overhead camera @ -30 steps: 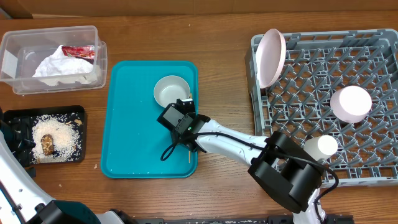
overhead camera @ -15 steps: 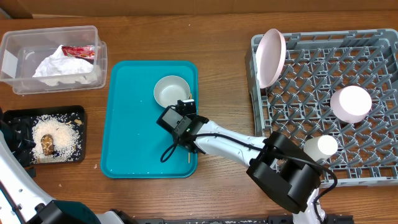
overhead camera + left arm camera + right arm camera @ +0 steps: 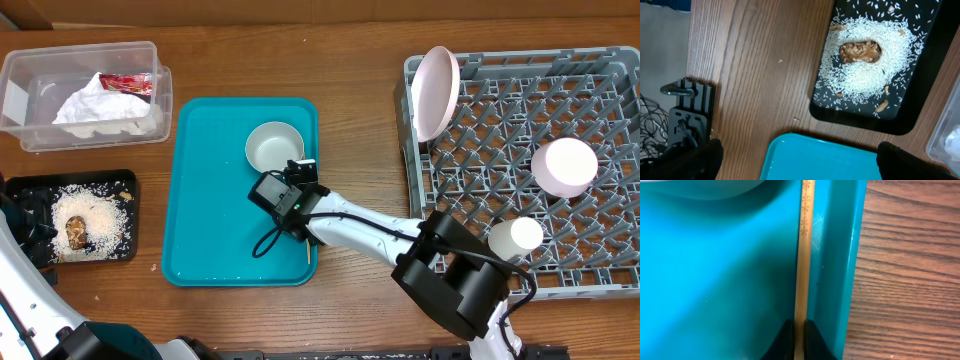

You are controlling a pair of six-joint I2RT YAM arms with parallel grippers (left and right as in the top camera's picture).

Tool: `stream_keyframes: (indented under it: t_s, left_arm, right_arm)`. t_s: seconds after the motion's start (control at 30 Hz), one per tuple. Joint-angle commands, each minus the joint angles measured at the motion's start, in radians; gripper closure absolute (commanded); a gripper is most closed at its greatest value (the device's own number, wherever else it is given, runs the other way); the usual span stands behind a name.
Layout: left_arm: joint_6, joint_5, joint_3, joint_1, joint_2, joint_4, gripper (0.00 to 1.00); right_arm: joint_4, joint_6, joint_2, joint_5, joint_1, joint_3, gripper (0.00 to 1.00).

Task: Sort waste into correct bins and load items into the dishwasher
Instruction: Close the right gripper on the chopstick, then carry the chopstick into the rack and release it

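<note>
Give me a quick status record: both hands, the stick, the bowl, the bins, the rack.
right hand: shut on wooden stick, beside teal tray's right wall
left hand: open, empty, over table near black tray
bowl: on teal tray, not loaded
rack: large plate on edge, small plate inside
clear tub: napkin, red wrapper
black tray: rice, brown lump

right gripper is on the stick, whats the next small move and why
Probably a short straight lift. The right gripper is shut on the wooden stick, which lies flat against the wall of the teal tray, near the bowl; rising first should clear both before swinging to the dish rack.
</note>
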Motion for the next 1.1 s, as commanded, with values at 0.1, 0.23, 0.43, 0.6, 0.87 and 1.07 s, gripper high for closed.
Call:
stream_keyframes:
  t_s: [0.1, 0.23, 0.43, 0.6, 0.87, 1.07]
  left_arm:
    - [-0.018, -0.004, -0.004, 0.003, 0.003, -0.002, 0.00]
    - [-0.018, -0.004, -0.004, 0.003, 0.003, -0.002, 0.00]
    - [-0.018, -0.004, -0.004, 0.003, 0.003, -0.002, 0.00]
    - [-0.018, -0.004, -0.004, 0.003, 0.003, -0.002, 0.00]
    - [-0.018, -0.004, -0.004, 0.003, 0.003, -0.002, 0.00]
    - [-0.018, -0.004, -0.004, 0.003, 0.003, -0.002, 0.00]
  right_arm:
    - [-0.177, -0.004, 0.026, -0.018, -0.004, 0.170, 0.96]
    - [-0.298, -0.005, -0.004, -0.014, -0.025, 0.311, 0.96]
    - [-0.508, -0.038, -0.079, -0.010, -0.085, 0.505, 0.96]
    - [-0.665, -0.038, -0.183, -0.010, -0.157, 0.578, 0.96]
    - [-0.958, -0.037, -0.328, 0.037, -0.303, 0.577, 0.96]
    - [-0.992, -0.201, -0.359, -0.110, -0.357, 0.518, 0.96]
